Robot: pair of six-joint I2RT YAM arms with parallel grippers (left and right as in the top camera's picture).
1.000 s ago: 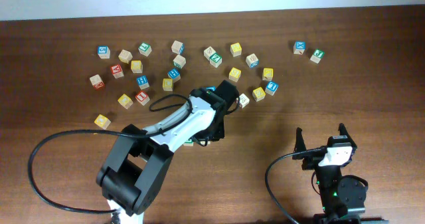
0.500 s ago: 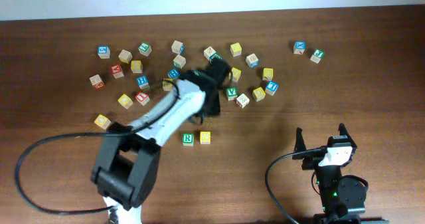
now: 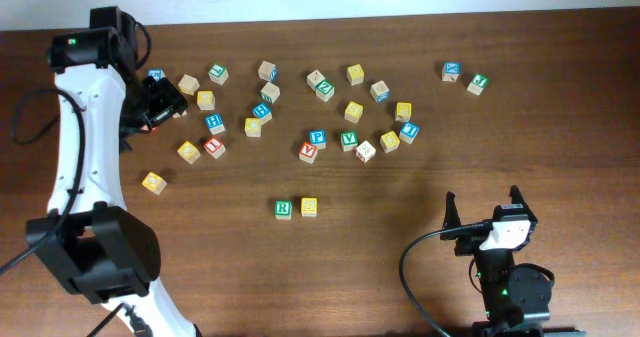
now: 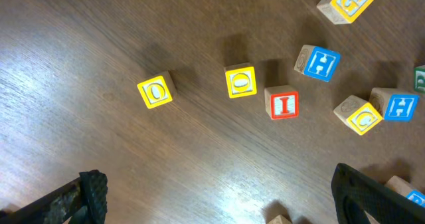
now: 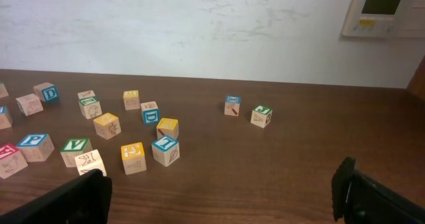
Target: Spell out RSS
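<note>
A dark brown wooden counter (image 3: 420, 267) fills the overhead view, with a white wall along its far edge.

The left arm (image 3: 85, 147), white with black joints, rises from the near left corner and reaches to the far left of the counter. The right arm (image 3: 510, 287) sits folded at the near right (much more compact from above).

The left hand (image 3: 165, 102) hangs over the far-left blocks. In its wrist view the left hand (image 4: 218, 184) has both dark fingers spread wide at the bottom corners, with nothing between them. The right hand (image 3: 484, 205) points toward the far edge, well above bare wood. Its wrist view shows the right hand (image 5: 222, 184) spread just as wide and holding nothing.

Some two dozen lettered wooden cubes lie scattered across the far half of the counter.

Near the middle, well apart from that scatter, a green R block (image 3: 283, 208) sits with a yellow block (image 3: 309, 207) just beside it on its right. The yellow block's letter is too small to read.

Below the left hand lie a yellow O block (image 4: 155, 90), a second yellow O block (image 4: 240, 81), a red I block (image 4: 281, 103) just beside that, and a blue H block (image 4: 317, 62).
</note>
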